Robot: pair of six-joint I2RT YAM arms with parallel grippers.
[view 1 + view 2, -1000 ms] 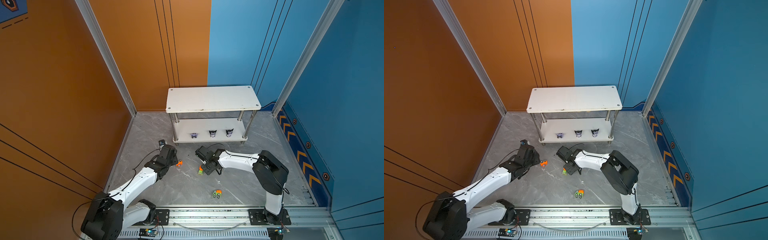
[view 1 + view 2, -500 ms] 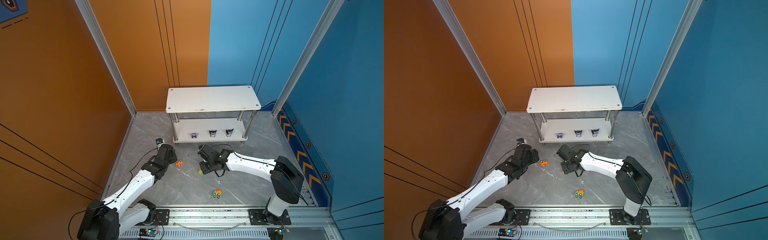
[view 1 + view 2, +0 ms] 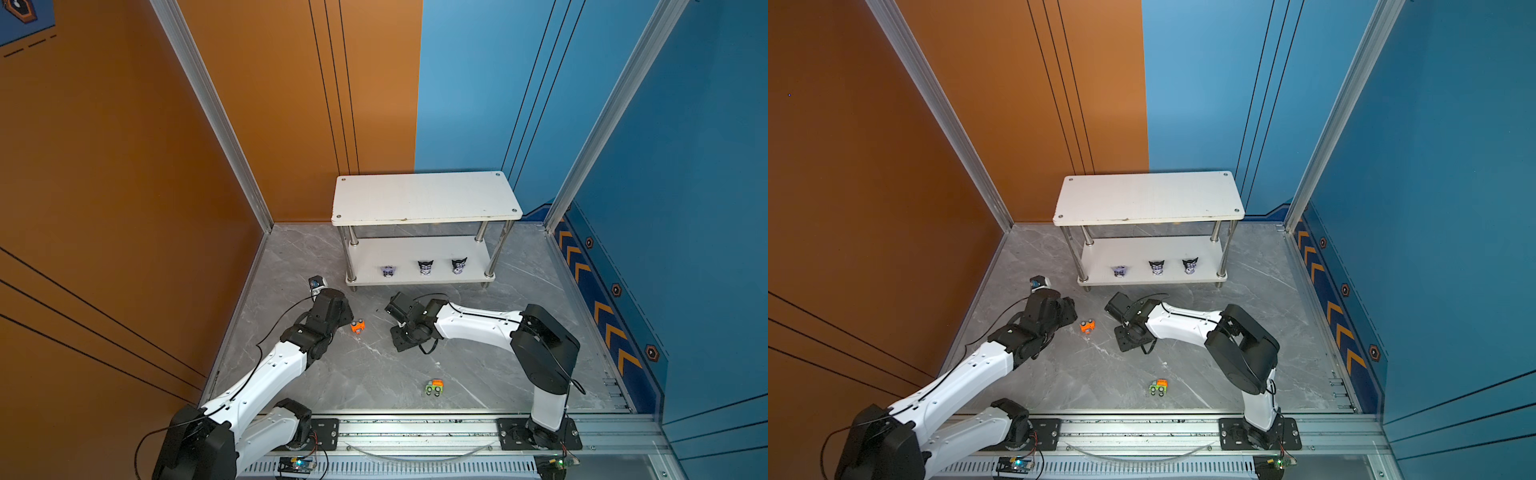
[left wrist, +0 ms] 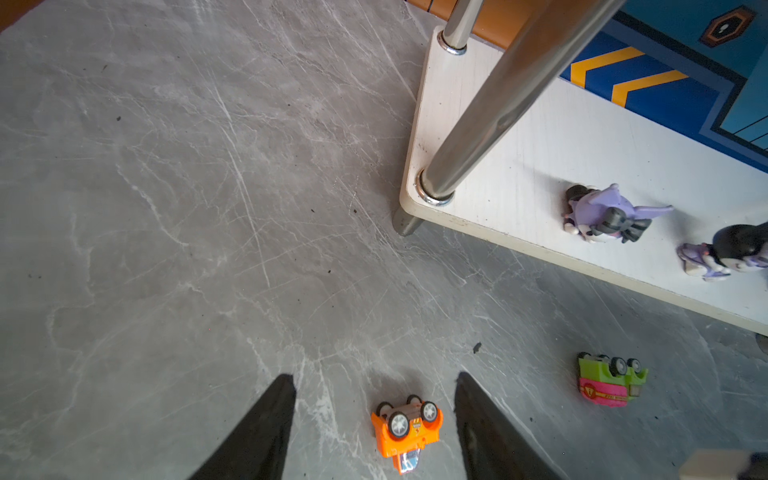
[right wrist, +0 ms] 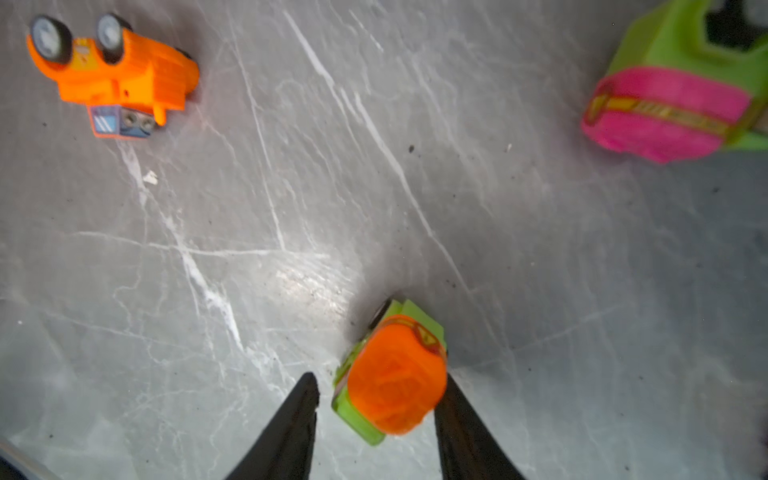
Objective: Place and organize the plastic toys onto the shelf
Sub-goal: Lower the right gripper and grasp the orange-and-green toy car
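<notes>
Left pincer [image 4: 374, 375] is held well above the grey marble floor [image 4: 166, 208], its two black fingers [image 4: 266, 428] standing apart. The orange car [image 4: 405, 430] lies on the floor beyond them, seen through the gap, wheels up, touching neither, with floor showing on both sides of it! In both top views that orange car [image 3: 357, 325] [image 3: 1087, 326] sits just beside the left arm's tip, in front of the shelf's left end.

Over to the right pincer [image 5: 380, 375]: fingers apart here too, straddling a green-and-orange truck [image 5: 390, 374]. One finger [image 5: 465, 424] touches its orange side, while a sliver of floor shows at the other, so no clamp (the picture is blurred there, mind). The right arm hides this truck in both top views.

Near it, a green-and-pink truck [image 5: 665, 112] lies on the floor. The left wrist view shows it with wheels showing, in front of the shelf's lower board. A second green-and-orange truck [image 3: 434, 387] [image 3: 1158, 387] rests well apart from all this, nearer the aluminium rail [image 3: 415, 432].

And the shelf [image 3: 424, 199]? Its lower tier carries three cat-eared figurines [image 3: 388, 271] [image 3: 425, 267] [image 3: 459, 265] in a row near the front edge.
</notes>
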